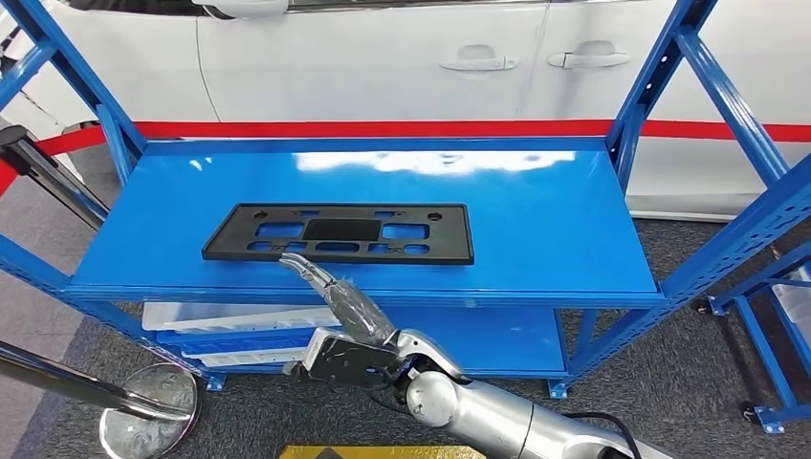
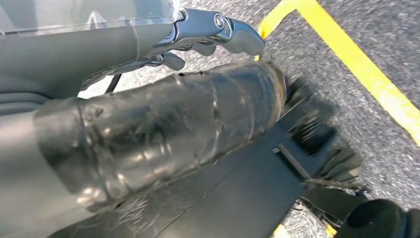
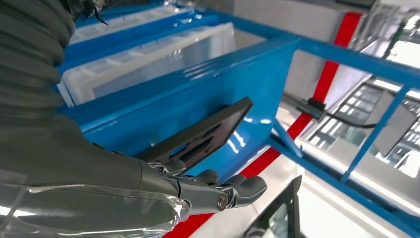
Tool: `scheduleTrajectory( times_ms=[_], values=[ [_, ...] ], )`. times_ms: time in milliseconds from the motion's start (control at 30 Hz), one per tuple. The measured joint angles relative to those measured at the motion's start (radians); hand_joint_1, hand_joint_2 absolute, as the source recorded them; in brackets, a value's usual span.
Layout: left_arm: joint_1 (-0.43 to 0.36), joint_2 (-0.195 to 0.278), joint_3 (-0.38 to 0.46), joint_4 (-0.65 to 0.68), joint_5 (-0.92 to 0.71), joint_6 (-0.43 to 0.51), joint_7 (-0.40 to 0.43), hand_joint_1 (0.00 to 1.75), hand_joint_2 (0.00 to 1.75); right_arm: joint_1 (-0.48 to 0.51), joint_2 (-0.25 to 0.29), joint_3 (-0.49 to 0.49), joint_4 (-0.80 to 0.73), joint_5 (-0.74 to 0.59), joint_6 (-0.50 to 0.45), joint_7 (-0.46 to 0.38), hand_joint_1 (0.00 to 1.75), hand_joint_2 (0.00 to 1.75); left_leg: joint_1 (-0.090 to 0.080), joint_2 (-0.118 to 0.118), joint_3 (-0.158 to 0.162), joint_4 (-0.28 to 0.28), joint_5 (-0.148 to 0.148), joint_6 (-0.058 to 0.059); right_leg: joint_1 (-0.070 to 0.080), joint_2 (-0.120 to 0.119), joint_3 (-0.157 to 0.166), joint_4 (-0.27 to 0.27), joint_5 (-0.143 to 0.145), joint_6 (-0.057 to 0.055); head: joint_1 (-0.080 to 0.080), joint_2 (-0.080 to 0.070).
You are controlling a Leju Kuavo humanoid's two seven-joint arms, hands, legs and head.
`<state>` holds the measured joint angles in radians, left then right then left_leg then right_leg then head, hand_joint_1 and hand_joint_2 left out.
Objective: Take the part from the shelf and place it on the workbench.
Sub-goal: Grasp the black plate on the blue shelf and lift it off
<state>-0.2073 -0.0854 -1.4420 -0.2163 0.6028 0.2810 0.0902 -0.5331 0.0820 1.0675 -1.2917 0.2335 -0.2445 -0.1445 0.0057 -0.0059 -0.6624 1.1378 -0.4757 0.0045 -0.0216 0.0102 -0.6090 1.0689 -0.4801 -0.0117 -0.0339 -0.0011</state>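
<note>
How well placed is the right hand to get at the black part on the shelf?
Probably well placed: the right hand reaches over the shelf's front edge, fingertips at the black part's near edge, with nothing between them. It holds nothing yet.

A flat black rectangular part [image 1: 339, 233] with cutouts lies on the blue shelf [image 1: 536, 229].

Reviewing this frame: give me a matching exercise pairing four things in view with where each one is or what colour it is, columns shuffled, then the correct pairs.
Things:
1. black part
2. right hand
3. clear bins
4. stripe

Descriptions:
A. red, running along the white car behind the shelf
B. on the lower level, under the top shelf
C. lying flat on the blue top shelf
D. reaching toward the near edge of the part, fingers apart, holding nothing

Pairs: 1-C, 2-D, 3-B, 4-A
</note>
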Motion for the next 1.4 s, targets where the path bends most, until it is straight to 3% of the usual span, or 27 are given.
scheduleTrajectory(
  times_ms=[67,200,267,333,400,433,467,533,600,700,767,833,900,967,1067,1133,1267,1333,1400],
  values=[
    [-0.004,0.0,-0.002,0.0,-0.004,-0.003,-0.001,0.0,0.0,-0.018,0.019,0.004,0.035,0.023,-0.025,0.008,0.0,1.75,-0.006,-0.001,0.036,-0.083,0.02,0.009,0.001,0.004,-0.003,-0.002,0.001,0.006,0.0,0.0],
    [-0.007,-0.003,-0.004,0.0,-0.009,-0.007,-0.001,0.0,0.0,-0.046,0.043,0.008,0.086,0.044,-0.045,0.012,0.0,1.75,-0.003,0.0,0.051,-0.118,0.027,0.02,0.003,0.002,-0.003,-0.003,-0.005,0.029,0.001,0.0],
    [-0.009,-0.006,-0.004,0.0,-0.011,-0.009,-0.001,0.0,0.0,-0.059,0.051,0.011,0.112,0.057,-0.051,0.018,0.0,1.75,0.001,0.002,0.059,-0.134,0.035,0.027,0.005,-0.001,-0.033,0.064,-0.048,0.034,0.004,0.0],
    [-0.011,-0.007,-0.004,0.0,-0.013,-0.013,-0.002,0.0,0.0,-0.072,0.058,0.014,0.14,0.078,-0.062,0.032,0.0,1.75,-0.001,0.003,0.059,-0.135,0.036,0.031,0.007,-0.002,-0.08,0.164,-0.098,0.035,0.005,0.0],
    [-0.01,-0.008,-0.004,0.0,-0.014,-0.015,-0.002,0.0,0.0,-0.083,0.063,0.017,0.168,0.101,-0.076,0.049,0.0,1.75,-0.002,0.003,0.059,-0.133,0.035,0.033,0.007,-0.002,-0.113,0.231,-0.114,0.035,0.006,0.0],
    [-0.01,-0.008,-0.004,0.0,-0.014,-0.016,-0.002,0.0,0.0,-0.089,0.065,0.019,0.184,0.114,-0.084,0.058,0.0,1.75,-0.003,0.003,0.059,-0.131,0.034,0.033,0.007,-0.002,-0.114,0.231,-0.101,0.034,0.006,0.0],
    [-0.01,-0.008,-0.005,0.0,-0.014,-0.017,-0.002,0.0,0.0,-0.098,0.069,0.021,0.198,0.127,-0.092,0.066,0.0,1.75,-0.003,0.002,0.059,-0.129,0.032,0.032,0.006,-0.002,-0.1,0.2,-0.074,0.033,0.006,0.0],
    [-0.01,-0.009,-0.005,0.0,-0.014,-0.018,-0.003,0.0,0.0,-0.118,0.08,0.023,0.229,0.157,-0.112,0.084,0.0,1.75,-0.004,0.001,0.057,-0.118,0.025,0.027,0.007,-0.004,-0.041,0.08,-0.014,0.028,0.005,0.0],
    [-0.011,-0.01,-0.005,0.0,-0.014,-0.019,-0.003,0.0,0.0,-0.137,0.094,0.025,0.257,0.186,-0.131,0.103,0.0,1.75,-0.008,0.001,0.051,-0.105,0.019,0.02,0.01,-0.005,-0.002,0.0,0.008,0.02,0.004,0.0],
    [-0.012,-0.01,-0.005,0.0,-0.013,-0.022,-0.004,0.0,0.0,-0.153,0.107,0.025,0.295,0.217,-0.147,0.125,0.0,1.75,-0.009,0.001,0.047,-0.104,0.021,0.008,0.012,-0.002,-0.001,-0.012,0.008,0.007,0.004,0.0],
    [-0.012,-0.01,-0.005,0.0,-0.013,-0.023,-0.004,0.0,0.0,-0.163,0.117,0.025,0.317,0.239,-0.153,0.142,0.0,1.75,-0.007,0.001,0.034,-0.078,0.006,-0.006,0.007,-0.003,0.001,-0.018,0.013,-0.002,0.002,0.0],
    [-0.013,-0.011,-0.005,0.0,-0.012,-0.024,-0.005,0.0,0.0,-0.175,0.126,0.026,0.344,0.258,-0.155,0.159,0.0,1.75,-0.003,0.002,-0.011,0.017,-0.044,-0.019,0.003,-0.003,0.003,-0.022,0.015,-0.007,-0.001,0.0],
    [-0.012,-0.01,-0.005,0.0,-0.01,-0.025,-0.005,0.0,0.0,-0.18,0.129,0.026,0.375,0.268,-0.151,0.171,0.0,1.75,0.0,0.002,-0.07,0.135,-0.094,-0.024,0.004,-0.004,0.003,-0.021,0.014,-0.009,-0.003,0.0],
    [-0.011,-0.01,-0.005,0.0,-0.009,-0.027,-0.005,0.0,0.0,-0.18,0.13,0.026,0.404,0.273,-0.144,0.176,0.0,1.75,0.0,0.002,-0.087,0.161,-0.082,-0.021,0.006,-0.004,0.003,-0.021,0.014,-0.01,-0.003,0.0],
    [-0.012,-0.01,-0.005,0.0,-0.009,-0.03,-0.004,0.0,0.0,-0.188,0.136,0.026,0.451,0.28,-0.126,0.178,0.0,1.75,-0.004,0.001,0.0,-0.024,0.016,-0.002,0.009,0.002,0.006,-0.022,0.013,-0.008,-0.002,0.0],
    [-0.014,-0.009,-0.005,0.0,-0.011,-0.033,-0.004,0.0,0.0,-0.196,0.138,0.026,0.48,0.278,-0.106,0.174,0.0,1.75,-0.01,-0.001,0.038,-0.107,0.035,0.009,0.01,0.004,0.003,-0.024,0.015,-0.002,-0.002,0.0],
    [-0.012,-0.008,-0.005,0.0,-0.013,-0.034,-0.004,0.0,0.0,-0.207,0.138,0.026,0.52,0.267,-0.076,0.167,0.0,1.75,-0.007,0.001,0.053,-0.137,0.042,0.022,0.011,0.004,0.0,-0.019,0.004,0.02,0.0,0.0],
    [-0.014,-0.008,-0.005,0.0,-0.013,-0.034,-0.005,0.0,0.0,-0.214,0.138,0.026,0.537,0.266,-0.07,0.166,0.0,1.75,-0.003,0.004,0.062,-0.15,0.047,0.03,0.011,0.001,-0.037,0.062,-0.045,0.026,0.002,0.0],
    [-0.015,-0.008,-0.005,0.0,-0.013,-0.034,-0.006,0.0,0.0,-0.216,0.137,0.026,0.555,0.265,-0.066,0.166,0.0,1.75,-0.004,0.004,0.062,-0.15,0.047,0.035,0.011,0.0,-0.099,0.188,-0.097,0.031,0.003,0.0]
  ],
)
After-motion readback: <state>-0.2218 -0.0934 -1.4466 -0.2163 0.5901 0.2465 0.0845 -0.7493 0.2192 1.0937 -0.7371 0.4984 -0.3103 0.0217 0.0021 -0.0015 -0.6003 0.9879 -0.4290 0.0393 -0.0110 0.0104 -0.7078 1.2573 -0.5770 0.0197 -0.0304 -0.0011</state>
